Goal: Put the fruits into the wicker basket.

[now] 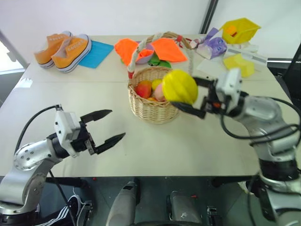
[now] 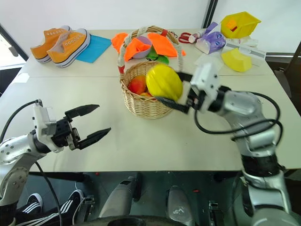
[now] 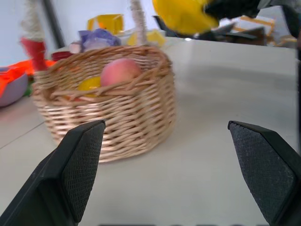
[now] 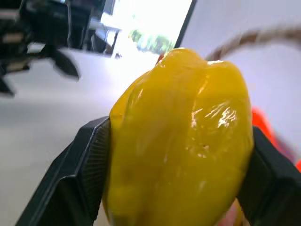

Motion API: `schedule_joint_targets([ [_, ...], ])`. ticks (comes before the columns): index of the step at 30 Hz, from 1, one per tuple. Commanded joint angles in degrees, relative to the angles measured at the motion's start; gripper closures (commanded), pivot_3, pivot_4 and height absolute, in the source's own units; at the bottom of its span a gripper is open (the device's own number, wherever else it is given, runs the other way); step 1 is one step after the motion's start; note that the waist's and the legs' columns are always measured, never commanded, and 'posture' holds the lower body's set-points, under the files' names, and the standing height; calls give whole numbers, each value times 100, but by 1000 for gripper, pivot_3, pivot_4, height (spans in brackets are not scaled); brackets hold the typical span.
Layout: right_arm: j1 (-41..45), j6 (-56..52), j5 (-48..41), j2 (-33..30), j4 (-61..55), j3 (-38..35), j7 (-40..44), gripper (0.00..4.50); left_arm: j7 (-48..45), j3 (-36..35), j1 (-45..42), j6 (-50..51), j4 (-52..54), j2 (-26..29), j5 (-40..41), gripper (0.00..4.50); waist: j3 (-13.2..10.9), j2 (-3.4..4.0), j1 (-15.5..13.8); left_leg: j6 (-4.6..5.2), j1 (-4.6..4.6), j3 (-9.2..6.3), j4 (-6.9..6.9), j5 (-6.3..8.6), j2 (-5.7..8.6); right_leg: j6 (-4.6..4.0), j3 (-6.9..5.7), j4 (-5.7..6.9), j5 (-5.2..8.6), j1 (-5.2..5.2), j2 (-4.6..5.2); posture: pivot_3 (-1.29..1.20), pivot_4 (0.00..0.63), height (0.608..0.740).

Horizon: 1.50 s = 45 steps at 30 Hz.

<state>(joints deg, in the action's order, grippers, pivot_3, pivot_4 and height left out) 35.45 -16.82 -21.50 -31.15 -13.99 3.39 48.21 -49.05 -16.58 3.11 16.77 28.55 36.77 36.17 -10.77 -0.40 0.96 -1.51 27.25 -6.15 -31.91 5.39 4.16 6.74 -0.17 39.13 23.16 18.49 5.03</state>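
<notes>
The wicker basket (image 1: 150, 109) stands mid-table with a peach (image 1: 144, 89) and other fruit inside; the peach (image 3: 120, 70) also shows over the rim in the left wrist view. My right gripper (image 1: 186, 95) is shut on a glossy yellow starfruit (image 1: 179, 86), held in the air at the basket's right rim, just above it. Both black fingers (image 4: 89, 165) clamp the starfruit (image 4: 181, 141) on its sides. My left gripper (image 1: 117, 123) is open and holds nothing. It hovers over the table to the left of the basket, pointing toward it.
At the back of the table lie orange sneakers (image 1: 63, 49), a blue cloth (image 1: 96, 52), orange cloths (image 1: 167, 49) and a purple bowl (image 1: 145, 52). Yellow containers (image 1: 241, 29) and a purple item (image 1: 215, 46) sit at the back right. The table's front edge runs just below my arms.
</notes>
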Motion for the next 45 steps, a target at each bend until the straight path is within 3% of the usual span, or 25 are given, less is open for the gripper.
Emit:
schedule_joint_targets([
  [1, 507, 565, 1076, 271, 671, 610, -447, 1515, 194, -114, -128, -226, -19, -82, -124, 0, 0, 0, -34, -4, 0, -1, 1, -4, 0, 0, 0, 8, 0, 4, -2, 0, 150, 740],
  [5, 1181, 897, 1647, 778, 1874, 916, -813, 1515, 282, 66, -60, -262, 101, -167, -222, 0, 0, -1, -5, -6, -2, -3, -4, -7, 8, 3, 0, 13, -2, -2, -3, 0, 150, 740],
  [6, 1264, 946, 1671, 851, 2032, 880, -847, 716, 287, 79, -46, -280, 121, -164, -261, 0, 0, -1, -10, -10, -2, -3, -4, -10, 7, 2, 1, 20, -3, 0, -5, 0, 150, 740],
  [9, 1149, 832, 1397, 877, 1914, 690, -639, 67, 357, 46, -41, -246, 161, -188, -191, 0, 0, -1, -30, -11, -3, -7, -1, -11, 5, 2, 0, 26, -3, 4, -8, 0, 150, 740],
  [13, 918, 707, 822, 825, 1299, 410, -285, 67, 398, 99, 10, -262, 197, -210, -208, 0, 0, -1, -12, -11, -3, -7, 0, -10, 4, 2, 1, 26, -3, 3, -8, 0, 150, 740],
  [19, -305, -45, -537, -40, -172, -768, 184, 67, 416, 218, 17, -276, 258, -260, -173, 0, 1, -2, -109, -8, -3, -8, -4, -8, 6, 2, 0, 20, -2, -5, -1, 0, 150, 740],
  [23, -820, -67, -251, -295, -130, -992, -140, 67, 456, 435, -170, -247, 264, -358, -200, 0, 1, 0, -101, -11, -12, -5, -6, -7, -2, -3, 3, 21, -2, -8, 4, 0, 150, 740],
  [25, -677, 262, 415, -194, 339, -970, -821, 67, 445, 511, -266, -248, 200, -377, -217, 0, 0, 2, -35, -11, -10, 1, -5, -7, -3, -4, 6, 21, -3, -3, 5, 0, 150, 740],
  [28, -274, 145, 638, 142, 862, -1030, -1586, 67, 410, 611, -355, -254, 139, -386, -243, 0, 0, 2, 10, -10, -11, 1, -1, -8, -3, -3, 5, 23, -3, -2, -1, 0, 150, 740],
  [37, 309, 59, 796, 932, 1595, -700, -1972, 67, 508, 725, -451, -282, 153, -462, -368, 0, -1, 4, -5, -10, -11, 1, 3, -11, -2, -2, 4, 27, -3, -4, -10, 0, 150, 740],
  [40, 370, 96, 780, 1015, 1808, -731, -2002, 1301, 560, 699, -391, -279, 192, -491, -373, 0, -1, 4, -27, -10, -12, -1, 0, -11, 0, -2, 4, 28, -3, -4, -10, 0, 150, 740],
  [45, 286, 96, 710, 945, 1795, -861, -1999, 3864, 593, 744, -324, -340, 206, -531, -418, 0, -1, 4, -13, -10, -12, -1, 1, -11, -1, -2, 4, 30, -3, -3, -12, 0, 150, 740],
])
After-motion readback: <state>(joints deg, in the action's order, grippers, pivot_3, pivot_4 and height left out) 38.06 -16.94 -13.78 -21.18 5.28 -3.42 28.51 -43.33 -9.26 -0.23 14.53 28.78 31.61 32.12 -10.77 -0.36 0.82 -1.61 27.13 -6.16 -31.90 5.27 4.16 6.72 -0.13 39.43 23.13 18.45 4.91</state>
